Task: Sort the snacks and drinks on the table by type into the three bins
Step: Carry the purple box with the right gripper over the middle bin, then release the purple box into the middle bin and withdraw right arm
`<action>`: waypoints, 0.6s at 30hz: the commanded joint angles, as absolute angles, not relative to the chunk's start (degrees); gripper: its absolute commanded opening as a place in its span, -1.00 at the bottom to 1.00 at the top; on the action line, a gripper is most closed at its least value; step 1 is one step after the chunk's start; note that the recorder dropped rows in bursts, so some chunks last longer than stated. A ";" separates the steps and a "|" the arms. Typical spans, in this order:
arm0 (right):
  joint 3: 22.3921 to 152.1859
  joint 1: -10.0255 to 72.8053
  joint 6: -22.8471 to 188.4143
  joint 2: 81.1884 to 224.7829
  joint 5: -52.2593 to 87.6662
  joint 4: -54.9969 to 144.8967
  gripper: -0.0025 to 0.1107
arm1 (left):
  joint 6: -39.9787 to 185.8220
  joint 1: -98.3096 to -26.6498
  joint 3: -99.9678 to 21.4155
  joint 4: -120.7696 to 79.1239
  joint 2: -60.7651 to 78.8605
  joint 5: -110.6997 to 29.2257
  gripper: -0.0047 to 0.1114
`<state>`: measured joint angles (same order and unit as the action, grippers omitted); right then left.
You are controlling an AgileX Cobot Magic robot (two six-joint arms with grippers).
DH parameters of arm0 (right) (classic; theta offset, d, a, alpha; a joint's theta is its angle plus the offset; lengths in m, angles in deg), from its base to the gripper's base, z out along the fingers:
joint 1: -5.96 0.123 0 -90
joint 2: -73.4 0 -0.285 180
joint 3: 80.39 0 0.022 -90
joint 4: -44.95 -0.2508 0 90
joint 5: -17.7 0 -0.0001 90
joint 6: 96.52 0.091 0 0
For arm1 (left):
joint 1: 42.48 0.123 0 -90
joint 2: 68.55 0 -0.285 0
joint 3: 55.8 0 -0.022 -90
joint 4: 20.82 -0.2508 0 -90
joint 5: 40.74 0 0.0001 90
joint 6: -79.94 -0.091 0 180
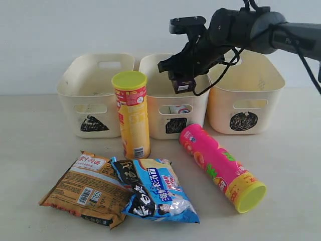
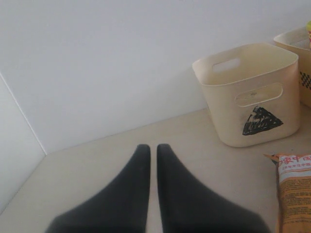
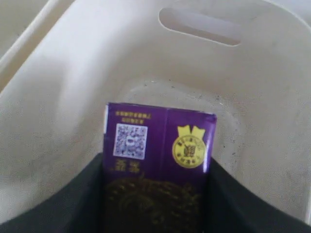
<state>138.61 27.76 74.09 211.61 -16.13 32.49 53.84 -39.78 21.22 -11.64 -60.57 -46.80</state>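
Over the middle bin, the one with the scribbled square, the right gripper holds the dark purple carton up in the air. Its jaws are about half open and press on two sides of the carton. The carton's long side sticks out past the fingertips and points down at the bin's floor. From the outside camera, the carton hangs near the bin's right edge, at about 12 o'clock from the pink tube, which lies on the table. The bin with the circle is just beside it at 3 o'clock. So I think the drop should go straight down and not drift that way. The right arm comes in high from 2 o'clock, with its wrist bent down. What looks like the blue-white carton shows through the middle bin's handle hole. The left gripper hangs high over the table, jaws shut tight with nothing in them, well apart from the bin with the triangle.
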 commanded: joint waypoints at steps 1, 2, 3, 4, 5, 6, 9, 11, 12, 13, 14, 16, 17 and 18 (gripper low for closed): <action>139.13 27.59 74.63 210.97 -14.26 32.65 0.46 | 53.78 -39.70 21.42 -10.88 -60.77 -46.51 -0.84; 139.13 27.59 75.03 210.97 -14.26 33.06 0.51 | 53.78 -39.70 21.42 -10.88 -60.77 -46.51 -0.84; 139.13 27.59 75.72 210.68 -14.36 33.37 0.48 | 53.78 -39.70 21.42 -10.88 -60.77 -46.51 -0.84; 139.13 27.59 76.30 210.38 -14.45 33.75 0.42 | 53.78 -39.70 21.42 -10.88 -60.77 -46.51 -0.84; 139.13 27.59 76.93 209.71 -14.45 33.69 0.30 | 53.78 -39.70 21.42 -10.88 -60.77 -46.51 -0.84; 139.13 27.59 77.04 208.91 -14.32 33.69 0.20 | 53.78 -39.70 21.42 -10.88 -60.77 -46.51 -0.84; 139.13 27.59 77.04 205.62 -14.77 34.04 -0.23 | 53.78 -39.70 21.42 -10.88 -60.77 -46.51 -0.84; 139.13 27.59 77.04 203.75 -15.93 34.98 -0.52 | 53.78 -39.70 21.42 -10.88 -60.77 -46.51 -0.84; 139.13 27.59 77.04 202.66 -17.06 35.50 -0.68 | 53.78 -39.70 21.42 -10.88 -60.77 -46.51 -0.84; 139.13 27.59 77.04 201.60 -18.29 36.31 -0.84 | 53.78 -39.70 21.42 -10.88 -60.77 -46.51 -0.84; 139.13 27.59 77.04 200.76 -19.93 37.04 -0.96 | 53.78 -39.70 21.42 -10.88 -60.77 -46.51 -0.84; 139.13 27.59 77.04 198.78 -24.45 39.24 -0.96 | 53.78 -39.70 21.42 -10.88 -60.77 -46.51 -0.84; 139.13 27.59 77.04 197.90 -26.68 40.03 -0.96 | 53.78 -39.70 21.42 -10.88 -60.77 -46.51 -0.84; 139.13 27.59 77.04 197.08 -29.65 40.85 -0.96 | 53.78 -39.70 21.42 -10.88 -60.77 -46.51 -0.84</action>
<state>138.83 27.76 76.92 199.89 -22.84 38.01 53.84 -39.78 21.22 -11.64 -60.57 -46.80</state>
